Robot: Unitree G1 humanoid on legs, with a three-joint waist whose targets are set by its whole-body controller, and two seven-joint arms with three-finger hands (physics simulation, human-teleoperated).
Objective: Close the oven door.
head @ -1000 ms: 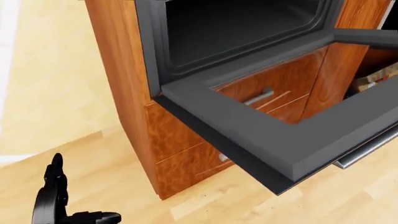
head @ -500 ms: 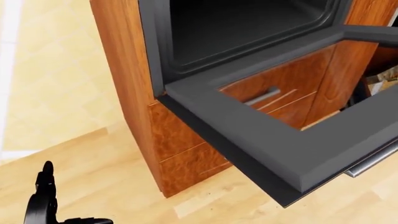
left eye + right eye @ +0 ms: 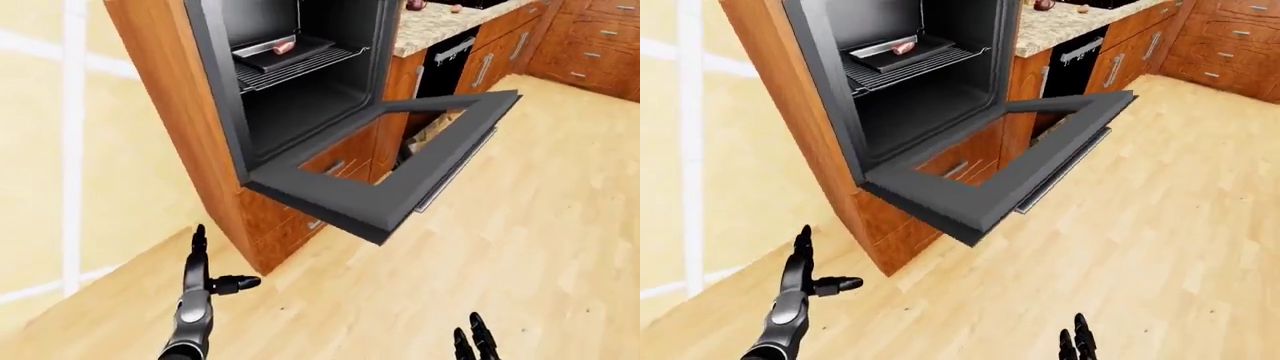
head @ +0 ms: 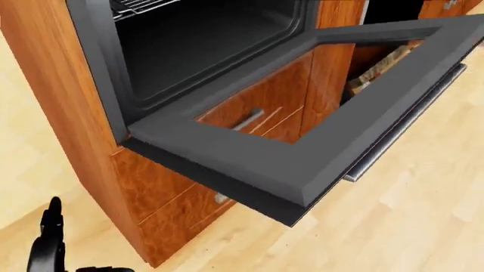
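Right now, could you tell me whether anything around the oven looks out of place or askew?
Only the oven door: it hangs fully open, lying flat and jutting out over the wooden floor. A tray sits level on the rack inside. Nothing looks spilled or damaged. Both the left hand and the right hand are open, clear of the door.

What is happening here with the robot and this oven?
The robot faces a wall oven whose oven door hangs open, lying roughly flat. A tray with food sits on the rack inside. The left hand and right hand are low, open and holding nothing, well clear of the door. Closing has not begun.
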